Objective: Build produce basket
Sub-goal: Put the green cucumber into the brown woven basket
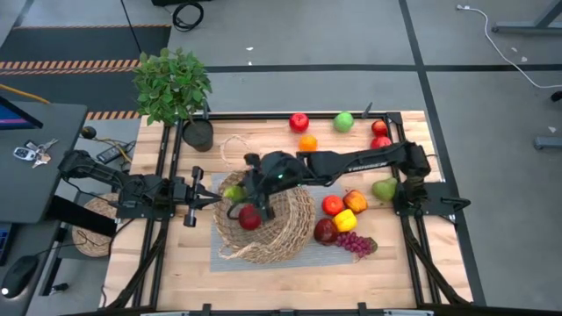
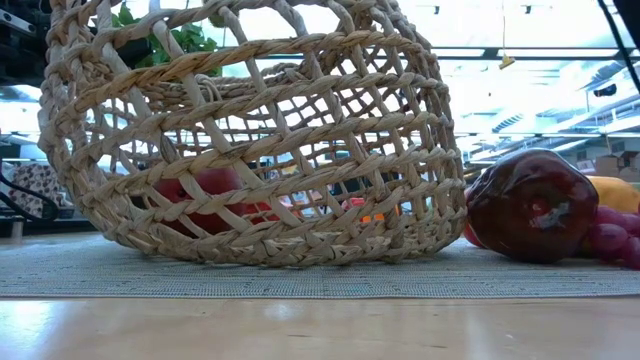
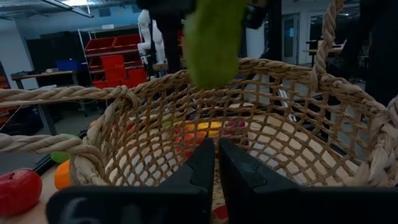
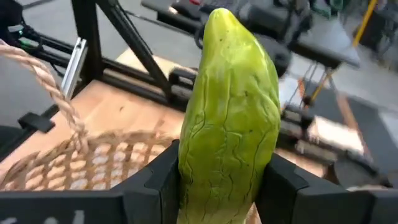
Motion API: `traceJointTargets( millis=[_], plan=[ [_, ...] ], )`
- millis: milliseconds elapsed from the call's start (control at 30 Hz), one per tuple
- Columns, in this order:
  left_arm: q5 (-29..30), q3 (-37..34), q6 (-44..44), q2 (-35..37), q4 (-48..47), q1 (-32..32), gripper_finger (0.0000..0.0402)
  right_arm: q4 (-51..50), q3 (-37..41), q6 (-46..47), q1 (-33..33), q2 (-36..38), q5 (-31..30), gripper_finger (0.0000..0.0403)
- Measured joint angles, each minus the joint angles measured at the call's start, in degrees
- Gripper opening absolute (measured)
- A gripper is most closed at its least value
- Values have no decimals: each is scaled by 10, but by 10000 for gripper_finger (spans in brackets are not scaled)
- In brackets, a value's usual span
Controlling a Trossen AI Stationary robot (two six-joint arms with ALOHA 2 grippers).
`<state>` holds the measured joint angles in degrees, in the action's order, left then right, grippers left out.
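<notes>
Two dark arms, matte black throughout. Right arm [image 1: 351, 163]: long slim link with pale lettering along it, unreadable from above; small green light on the wrist housing. Bulky black base block at the table's right edge. Left arm [image 1: 132, 189]: chunky jointed segments, pale rod-like part near the wrist, black base at the left edge. Left gripper [image 3: 216, 163]: two flat black fingers, tapered, smooth faces; a broad black body below them with a faint embossed mark, possibly a numeral. Right gripper [image 4: 221, 171]: thick angular black fingers with chamfered edges.
</notes>
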<state>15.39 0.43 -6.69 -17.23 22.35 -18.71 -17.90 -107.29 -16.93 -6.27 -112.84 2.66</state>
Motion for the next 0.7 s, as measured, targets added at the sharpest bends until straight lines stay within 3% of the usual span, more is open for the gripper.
traceJointTargets(
  millis=[400,700],
  plan=[
    [0,0,0,0,-1,0,33,-50,-7,-133,-11,-58,-9,162],
    [0,0,0,0,0,0,32,-79,8,-143,-7,-63,-12,162]
  ],
)
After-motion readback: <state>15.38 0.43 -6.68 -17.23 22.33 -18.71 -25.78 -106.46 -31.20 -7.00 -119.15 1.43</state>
